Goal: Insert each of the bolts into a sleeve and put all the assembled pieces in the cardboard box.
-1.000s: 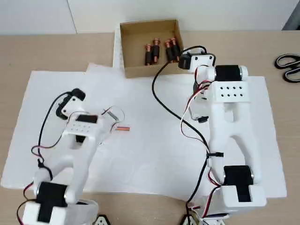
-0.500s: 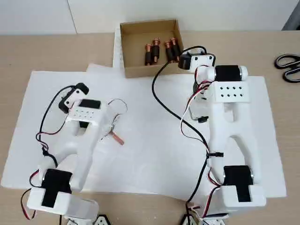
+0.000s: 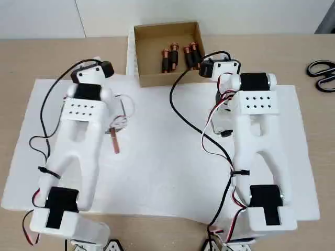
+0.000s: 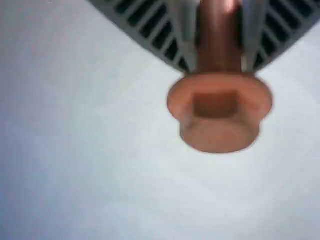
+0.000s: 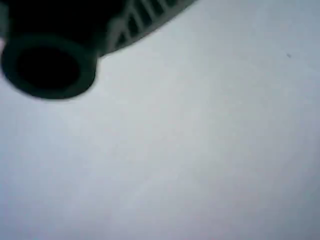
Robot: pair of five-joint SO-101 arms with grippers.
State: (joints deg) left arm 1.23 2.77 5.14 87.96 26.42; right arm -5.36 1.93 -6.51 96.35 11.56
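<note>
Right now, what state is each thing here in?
Copper bolt: clamped in the left gripper, head sticking out.
Black sleeve: held in the right gripper, bore empty.
Cardboard box: open, four assembled pieces lying inside.

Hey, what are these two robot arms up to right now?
They are pairing bolts with sleeves. The left gripper holds a copper bolt over the white sheet. The right gripper holds a black sleeve. Four assembled pieces already lie in the cardboard box.
</note>
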